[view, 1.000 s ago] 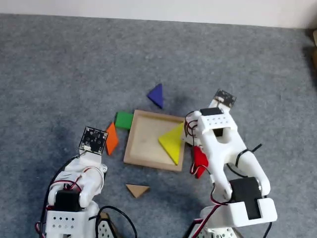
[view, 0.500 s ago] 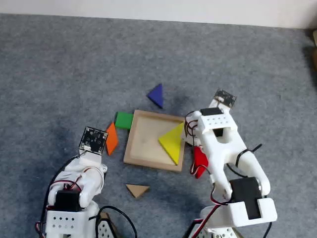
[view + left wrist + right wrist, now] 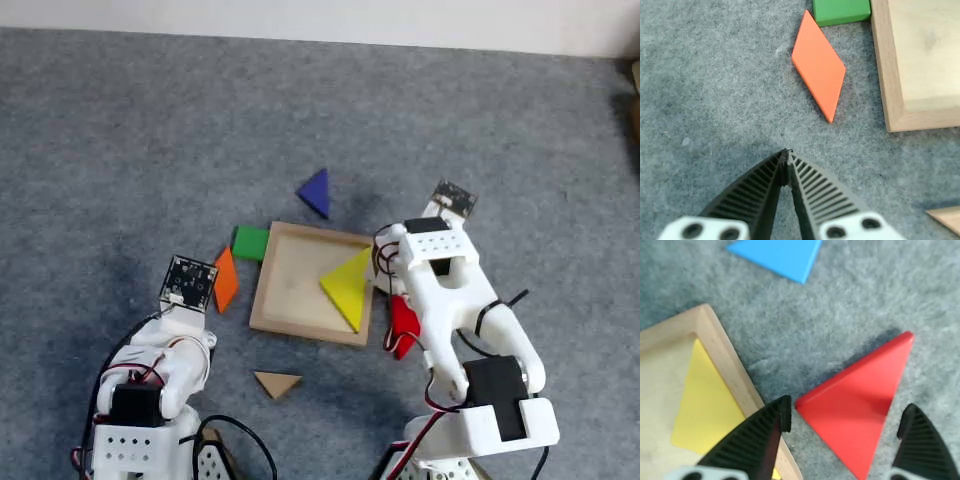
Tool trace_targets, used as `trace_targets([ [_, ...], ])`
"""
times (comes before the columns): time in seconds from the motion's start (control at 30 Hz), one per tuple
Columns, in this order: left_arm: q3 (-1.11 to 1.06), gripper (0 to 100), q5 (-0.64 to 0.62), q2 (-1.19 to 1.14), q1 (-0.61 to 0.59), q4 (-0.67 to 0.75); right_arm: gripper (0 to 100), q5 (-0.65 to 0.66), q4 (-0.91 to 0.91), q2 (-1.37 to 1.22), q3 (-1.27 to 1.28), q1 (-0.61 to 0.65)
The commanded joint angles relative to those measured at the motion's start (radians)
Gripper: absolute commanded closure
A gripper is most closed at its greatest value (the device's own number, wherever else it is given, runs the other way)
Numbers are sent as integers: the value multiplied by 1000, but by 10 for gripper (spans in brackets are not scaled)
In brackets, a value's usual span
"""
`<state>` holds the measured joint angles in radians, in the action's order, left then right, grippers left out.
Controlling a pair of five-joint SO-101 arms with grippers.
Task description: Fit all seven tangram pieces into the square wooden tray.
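**Desk:** How far along is the puzzle?

**Photographer:** Early, I'd judge. One piece of seven, the yellow triangle [image 3: 348, 288], lies inside the square wooden tray [image 3: 295, 285], against the side nearest the right arm. The rest of the tray floor is bare.

**Desk:** And the other six?

**Photographer:** All are out on the grey carpet [image 3: 120, 120]. The green square [image 3: 250, 242] sits at the tray's far left corner, with the orange parallelogram [image 3: 226, 280] just beside it. The dark blue triangle [image 3: 316, 192] lies beyond the far edge and the tan triangle [image 3: 277, 382] near the front edge. The red triangle [image 3: 855, 410] rests just outside the right wall, with a light blue triangle [image 3: 782, 255] farther off.

**Desk:** The arms?

**Photographer:** The right gripper [image 3: 847, 416] hangs over the red triangle, fingers spread wide to either side of it, gripping nothing. The left gripper [image 3: 786, 160], fingers pressed together and empty, points at the carpet short of the orange parallelogram. Six placements look left to make
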<state>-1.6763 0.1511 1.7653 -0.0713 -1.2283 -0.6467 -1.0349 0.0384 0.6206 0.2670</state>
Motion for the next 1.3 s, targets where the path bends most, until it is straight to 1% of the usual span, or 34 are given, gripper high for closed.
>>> trace_targets([
  [0.0, -21, 994, 8, 53, -13, -6, 670, -12, 8, 8, -5, -19],
  [0.33, -21, 994, 8, 53, -13, -6, 673, -12, 7, 8, 30, -27],
  [0.5, -21, 994, 8, 53, -13, -6, 779, -5, 12, 10, 27, -51],
  [0.57, -21, 994, 8, 53, -13, -6, 786, -3, 12, 12, 25, -58],
  [0.7, -21, 994, 8, 53, -13, -6, 789, 48, -4, 21, 22, -58],
  [0.83, -21, 994, 8, 53, -13, -6, 789, 60, -81, 22, 19, -53],
  [0.87, -21, 994, 8, 53, -13, -6, 789, 81, -88, 22, 15, -51],
  [1.0, -21, 994, 8, 53, -13, -6, 789, 118, -101, 22, -33, -51],
  [1.1, -21, 994, 8, 53, -13, -6, 789, 181, -156, 22, -70, -50],
  [1.27, -21, 994, 8, 53, -13, -6, 789, 250, -249, 22, -179, -50],
])
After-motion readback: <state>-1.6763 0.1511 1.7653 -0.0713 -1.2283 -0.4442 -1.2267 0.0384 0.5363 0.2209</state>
